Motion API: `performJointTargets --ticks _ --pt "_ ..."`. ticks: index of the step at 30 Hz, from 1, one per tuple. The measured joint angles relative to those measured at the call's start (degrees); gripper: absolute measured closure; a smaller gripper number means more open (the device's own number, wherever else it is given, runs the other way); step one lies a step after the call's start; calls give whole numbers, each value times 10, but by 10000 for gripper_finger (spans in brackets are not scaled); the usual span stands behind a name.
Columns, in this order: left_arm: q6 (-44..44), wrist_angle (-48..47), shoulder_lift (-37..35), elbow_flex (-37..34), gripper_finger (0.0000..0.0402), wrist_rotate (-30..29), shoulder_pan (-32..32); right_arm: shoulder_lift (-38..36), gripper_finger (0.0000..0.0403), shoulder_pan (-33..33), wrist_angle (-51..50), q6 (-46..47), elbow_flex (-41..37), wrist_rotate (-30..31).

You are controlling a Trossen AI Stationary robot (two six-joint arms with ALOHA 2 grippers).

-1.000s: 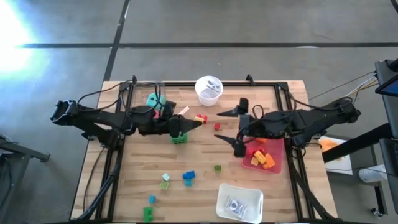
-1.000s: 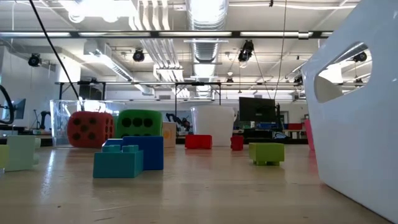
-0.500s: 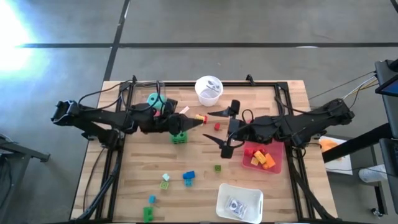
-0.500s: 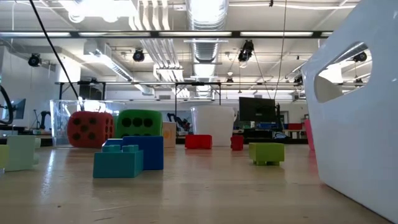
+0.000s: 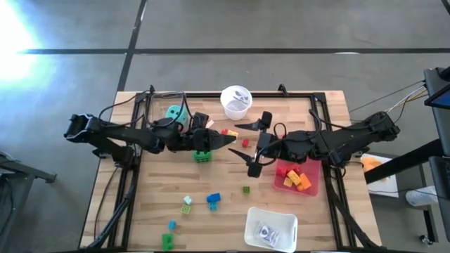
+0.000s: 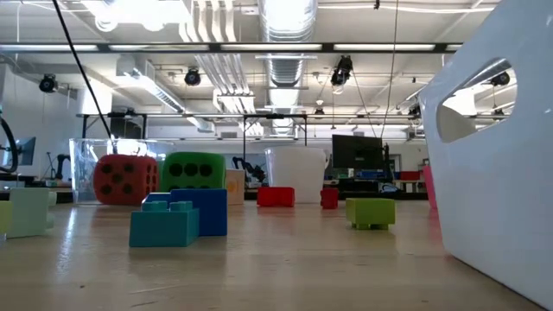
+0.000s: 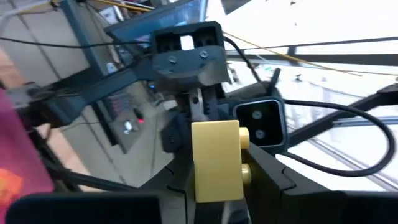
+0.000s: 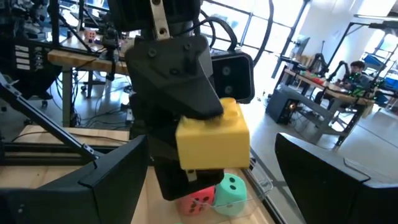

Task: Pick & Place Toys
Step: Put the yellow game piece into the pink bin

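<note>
My left gripper [image 5: 226, 140] is over the table's middle and is shut on a yellow brick [image 7: 216, 160], which also shows in the right wrist view [image 8: 212, 135]. My right gripper [image 5: 252, 147] faces it from the right, wide open and empty, with its fingers apart from the brick. A green die [image 5: 202, 155] rests on the table under my left arm. A teal die [image 5: 173, 112] and a red die [image 8: 198, 203] sit behind it. Loose bricks lie on the near part of the table: blue [image 5: 213, 199] and green [image 5: 245, 143]. My left gripper pinches the yellow brick's studded top and underside between its two fingers. The fingers come about level from the table's left. The brick is lifted clear of the table, with its studs [image 7: 244, 134] pointing up.
A pink tray [image 5: 312, 184] holding orange and yellow bricks sits under my right arm. A white cup [image 5: 235, 102] stands at the far middle. A white tray [image 5: 271, 229] lies at the near edge. Black frame rails run along the table's left and right sides.
My right gripper has gone toward the table's left, off the pink tray and toward my left gripper. My left gripper has gone a little toward the table's right with the yellow brick.
</note>
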Motion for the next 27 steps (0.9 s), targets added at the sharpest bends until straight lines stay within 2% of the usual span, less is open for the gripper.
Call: performJointTargets --ticks 13,16,19,27 --pt "-26 -8 36 20 309 11 6 0 62 0 -7 5 0 3" --pt "-24 -8 36 27 309 16 9 0 74 0 -11 5 0 3" --pt "-24 -11 34 28 309 21 12 0 110 0 -11 5 0 4" --pt "-25 -32 34 27 309 21 14 0 242 0 -18 -7 0 25"
